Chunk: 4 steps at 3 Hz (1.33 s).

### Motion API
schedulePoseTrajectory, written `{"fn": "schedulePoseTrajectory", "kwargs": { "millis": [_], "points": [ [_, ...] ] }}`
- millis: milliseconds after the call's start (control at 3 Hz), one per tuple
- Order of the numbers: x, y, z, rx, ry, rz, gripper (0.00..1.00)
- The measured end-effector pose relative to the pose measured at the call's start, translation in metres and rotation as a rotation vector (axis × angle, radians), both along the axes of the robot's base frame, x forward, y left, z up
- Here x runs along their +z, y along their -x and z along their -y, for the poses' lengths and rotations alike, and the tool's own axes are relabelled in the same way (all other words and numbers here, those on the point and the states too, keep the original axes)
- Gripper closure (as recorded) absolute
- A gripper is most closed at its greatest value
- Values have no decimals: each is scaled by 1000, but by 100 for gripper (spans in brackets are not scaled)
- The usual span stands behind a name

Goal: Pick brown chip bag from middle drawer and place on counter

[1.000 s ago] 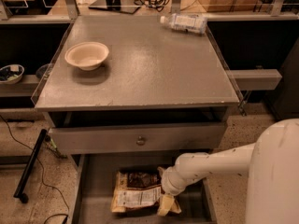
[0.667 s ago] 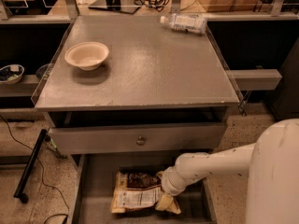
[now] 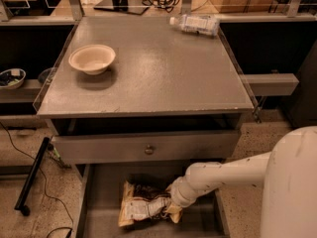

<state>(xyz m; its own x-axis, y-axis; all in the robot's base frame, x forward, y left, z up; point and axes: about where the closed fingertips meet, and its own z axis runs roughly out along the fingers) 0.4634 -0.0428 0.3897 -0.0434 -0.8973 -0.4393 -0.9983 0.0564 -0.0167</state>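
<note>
Gripper (image 3: 168, 206) down on the brown chip bag (image 3: 140, 208): contact made, lift not begun.
Claw sits at the bag's 3 o'clock edge inside the open middle drawer (image 3: 99, 205); it is closing on the foil. Against a second ago, the wrist has edged slightly toward 9 o'clock and the bag's right edge looks more bunched; the bag otherwise lies where it was on the drawer floor. Judgement: grasp stage, task still early. Counter (image 3: 158, 73) lies at 12 o'clock, bearing a bowl (image 3: 92, 58) at 10 o'clock and a bottle (image 3: 194, 24) at 1 o'clock.
</note>
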Motion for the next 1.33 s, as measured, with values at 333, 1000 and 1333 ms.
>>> {"fn": "schedulePoseTrajectory", "kwargs": {
  "millis": [333, 1000, 1333],
  "points": [
    [0, 0, 0, 0, 0, -2, 100],
    [28, 1, 15, -19, 7, 4, 100],
    [73, 1, 28, -36, 11, -4, 100]
  ]
}}
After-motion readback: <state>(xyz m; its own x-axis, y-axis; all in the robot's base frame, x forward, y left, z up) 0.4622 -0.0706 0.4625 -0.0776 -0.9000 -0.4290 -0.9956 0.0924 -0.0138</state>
